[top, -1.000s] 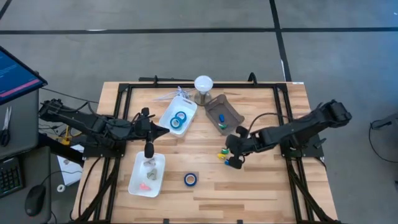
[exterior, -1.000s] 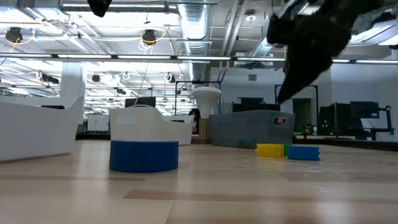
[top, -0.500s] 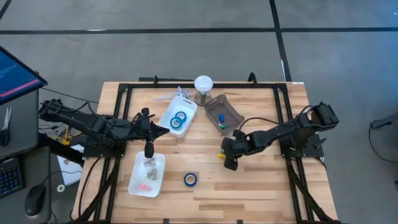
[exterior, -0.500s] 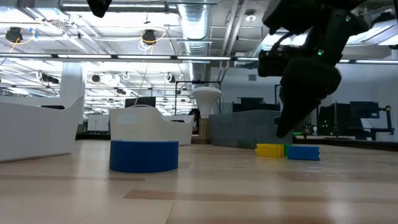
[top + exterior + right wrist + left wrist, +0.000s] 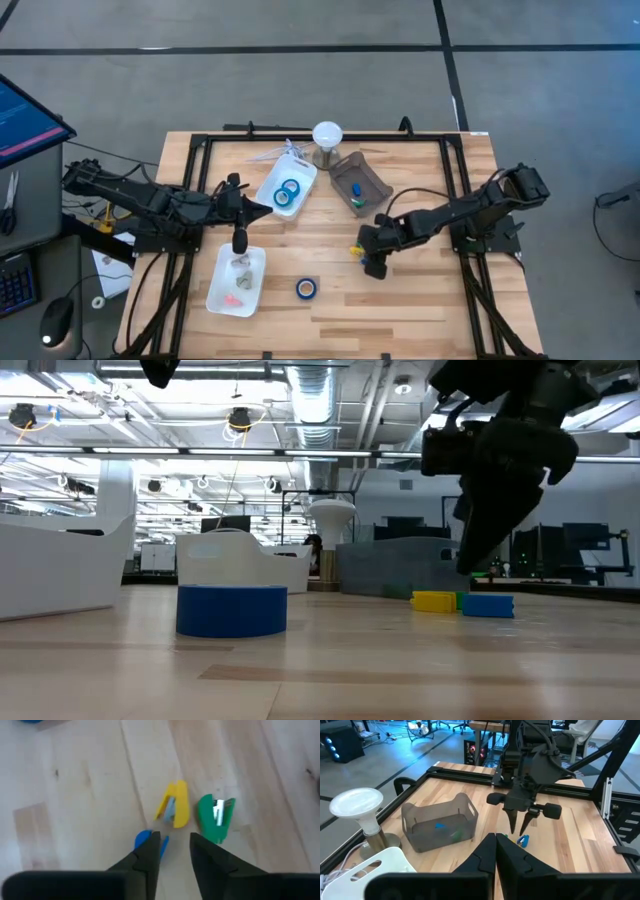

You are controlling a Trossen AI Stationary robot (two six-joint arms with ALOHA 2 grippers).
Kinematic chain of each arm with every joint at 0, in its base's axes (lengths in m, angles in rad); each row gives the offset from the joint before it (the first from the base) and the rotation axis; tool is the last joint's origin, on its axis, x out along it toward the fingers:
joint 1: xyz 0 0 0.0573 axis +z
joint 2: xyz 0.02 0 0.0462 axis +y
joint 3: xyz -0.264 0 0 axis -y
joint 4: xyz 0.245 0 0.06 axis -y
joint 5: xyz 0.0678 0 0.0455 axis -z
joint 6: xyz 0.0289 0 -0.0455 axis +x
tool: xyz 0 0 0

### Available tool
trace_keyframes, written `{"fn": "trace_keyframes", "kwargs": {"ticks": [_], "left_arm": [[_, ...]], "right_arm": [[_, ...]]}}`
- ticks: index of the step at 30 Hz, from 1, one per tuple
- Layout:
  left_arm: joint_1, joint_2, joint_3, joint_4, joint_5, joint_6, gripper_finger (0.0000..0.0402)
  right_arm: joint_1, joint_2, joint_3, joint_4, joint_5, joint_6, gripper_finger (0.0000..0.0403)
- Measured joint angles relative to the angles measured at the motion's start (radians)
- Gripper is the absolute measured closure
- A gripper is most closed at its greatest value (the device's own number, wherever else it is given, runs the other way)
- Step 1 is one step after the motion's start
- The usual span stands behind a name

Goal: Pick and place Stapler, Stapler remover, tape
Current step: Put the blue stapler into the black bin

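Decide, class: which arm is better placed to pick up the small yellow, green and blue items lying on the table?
Probably the right. Its claw hangs open directly above the yellow item, green item and blue item. The left claw waits over the white tray.

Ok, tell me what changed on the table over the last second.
The right gripper sank lower over the small staplers, open and holding nothing. The yellow stapler, green one, the loose tape and the left gripper stayed put.
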State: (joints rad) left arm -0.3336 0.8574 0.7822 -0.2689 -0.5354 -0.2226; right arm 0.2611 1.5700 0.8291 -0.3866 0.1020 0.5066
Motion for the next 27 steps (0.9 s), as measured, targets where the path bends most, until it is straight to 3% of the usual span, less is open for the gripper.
{"fn": "trace_keyframes", "kwargs": {"ticks": [10, 27], "left_arm": [[0.000, 0.000, 0.000, -0.001, 0.000, 0.000, 0.0400], [0.000, 0.000, 0.000, -0.001, 0.000, -0.021, 0.0400]], "right_arm": [[0.066, -0.002, 0.000, -0.041, -0.050, 0.000, 0.0262], [0.001, 0.004, 0.000, -0.043, -0.016, 0.034, 0.0295]]}}
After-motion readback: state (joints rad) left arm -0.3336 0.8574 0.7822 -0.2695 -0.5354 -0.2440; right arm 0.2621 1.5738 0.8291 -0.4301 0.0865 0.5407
